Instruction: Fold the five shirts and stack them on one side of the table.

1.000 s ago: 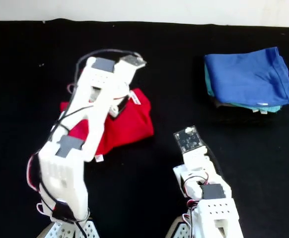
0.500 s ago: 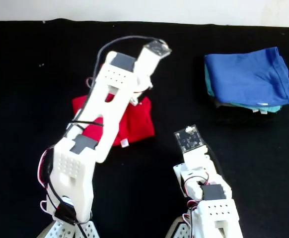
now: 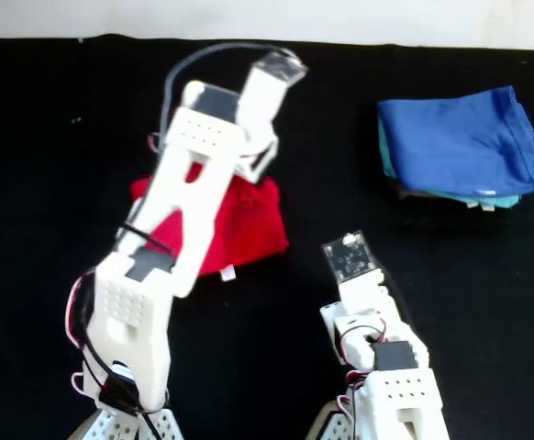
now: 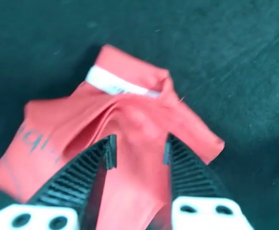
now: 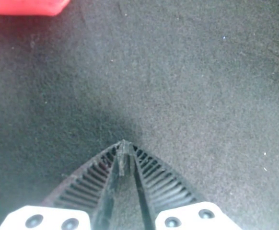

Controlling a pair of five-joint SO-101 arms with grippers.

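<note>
Black cloth worktop: half-folded red fabric shirt centre-left, your left fingers partly open over it, empty, likely lining up a fold. Your right fingers: closed, empty, parked clear. Done pile, blue-topped folded stack, far-right corner.

On the black desk the left arm stretches out above a crumpled red shirt, covering part of it. Well apart, at the far right, a folded blue shirt tops a stack with a teal shirt edging out beneath. The right arm sits tucked at the near edge
</note>
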